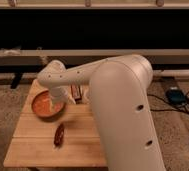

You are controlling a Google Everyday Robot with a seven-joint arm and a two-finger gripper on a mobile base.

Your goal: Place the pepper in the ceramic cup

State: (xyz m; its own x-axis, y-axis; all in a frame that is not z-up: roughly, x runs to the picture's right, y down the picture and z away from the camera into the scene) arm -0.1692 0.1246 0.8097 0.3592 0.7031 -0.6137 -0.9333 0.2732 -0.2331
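The pepper (59,135) is a dark red-brown chili lying on the wooden table (33,147), near its front and just below the orange bowl (44,106). My white arm reaches from the lower right across the table. My gripper (62,98) hangs at its end over the right rim of the orange bowl, well above and behind the pepper. The ceramic cup is partly in view at the arm's left edge; the arm covers the table's right side.
A small dark-edged box stands just right of the gripper, behind the bowl. A dark wall with a pale rail (138,54) runs behind the table. Cables and a dark box (176,95) lie on the floor at right.
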